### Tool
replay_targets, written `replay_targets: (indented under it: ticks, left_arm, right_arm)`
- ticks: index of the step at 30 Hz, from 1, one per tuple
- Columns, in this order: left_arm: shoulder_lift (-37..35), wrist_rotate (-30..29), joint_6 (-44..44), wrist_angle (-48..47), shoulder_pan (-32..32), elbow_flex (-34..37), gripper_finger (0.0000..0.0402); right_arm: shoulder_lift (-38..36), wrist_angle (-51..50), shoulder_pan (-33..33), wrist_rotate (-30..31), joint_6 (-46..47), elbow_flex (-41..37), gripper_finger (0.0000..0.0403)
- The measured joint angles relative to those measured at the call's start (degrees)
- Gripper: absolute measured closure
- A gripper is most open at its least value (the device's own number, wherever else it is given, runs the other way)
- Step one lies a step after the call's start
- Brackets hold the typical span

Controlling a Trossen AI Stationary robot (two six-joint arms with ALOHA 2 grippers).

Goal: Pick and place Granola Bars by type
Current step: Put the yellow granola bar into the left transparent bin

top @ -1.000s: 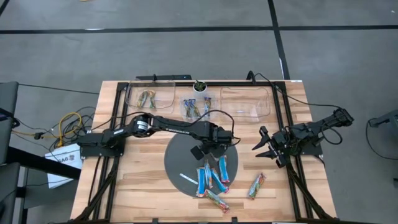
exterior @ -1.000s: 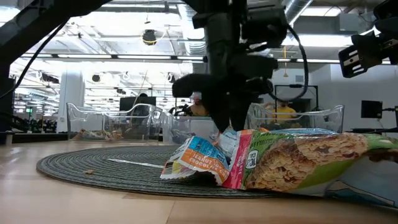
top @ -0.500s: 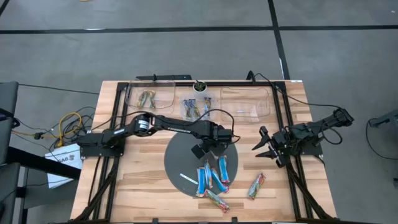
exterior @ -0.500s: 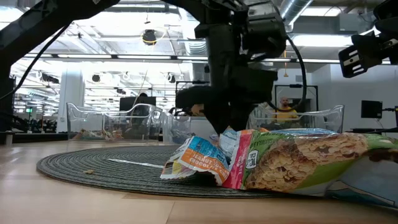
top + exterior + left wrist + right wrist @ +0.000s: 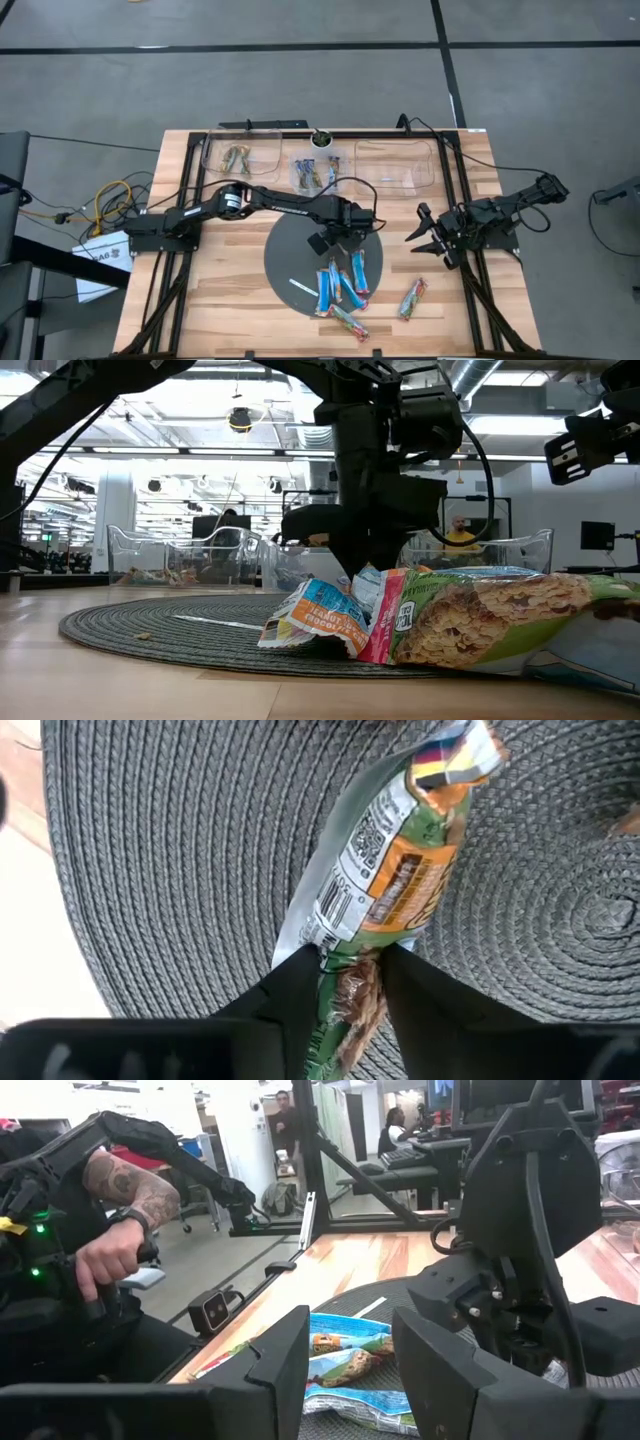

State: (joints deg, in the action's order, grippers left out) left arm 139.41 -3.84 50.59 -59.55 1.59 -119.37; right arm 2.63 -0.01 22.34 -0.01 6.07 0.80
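Left wrist view shows it best: the left pincer [image 5: 345, 970] has its two dark fingers closed in around the middle of a green-and-orange granola bar [image 5: 385, 890], wrapper pinched between them, the rest of the bar lying out both ways on the grey woven mat [image 5: 150, 850]. A moment ago the fingers stood a bit wider, so this looks like the grab just landing, though I can't say yet whether the bar is off the mat.

Just beyond that pincer, toward the worktop's front edge, the other loose bars [image 5: 342, 290] sit in a cluster: bright blue ones, another green one, plus a thin white strip [image 5: 302, 292] beside them. One more bar [image 5: 412, 298] lies off the mat, nearer the right arm.

Behind the left pincer, along the back edge, are the clear bins [image 5: 320, 165]; the left one [image 5: 236, 157] already has green-orange bars in it, so I'd guess that's where this one goes.

Right pincer [image 5: 425, 238] is parked off to the side with its fingers spread, nothing in them, same as before.
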Motion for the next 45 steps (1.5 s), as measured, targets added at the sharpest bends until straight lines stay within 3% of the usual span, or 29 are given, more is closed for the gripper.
replay_targets:
  ticks: [8,20,38,45]
  left_arm:
    - [-0.07,0.02,-0.39,-0.27,0.02,-0.15,0.0394]
    - [0.29,-0.05,-3.84,-4.97,0.61,-3.33,0.0401]
    - [-0.97,0.34,-18.61,-20.01,1.16,-5.77,0.0401]
    - [-6.88,0.48,-23.32,-20.15,1.97,0.30,0.0401]
  right_arm:
    - [-0.01,0.00,-0.01,0.00,0.01,0.00,0.0266]
    - [0.00,-0.02,0.01,0.00,0.00,0.00,0.0265]
    - [-0.02,-0.02,0.01,0.00,0.00,0.00,0.0266]
    - [0.00,-0.02,0.01,0.00,0.00,0.00,0.0264]
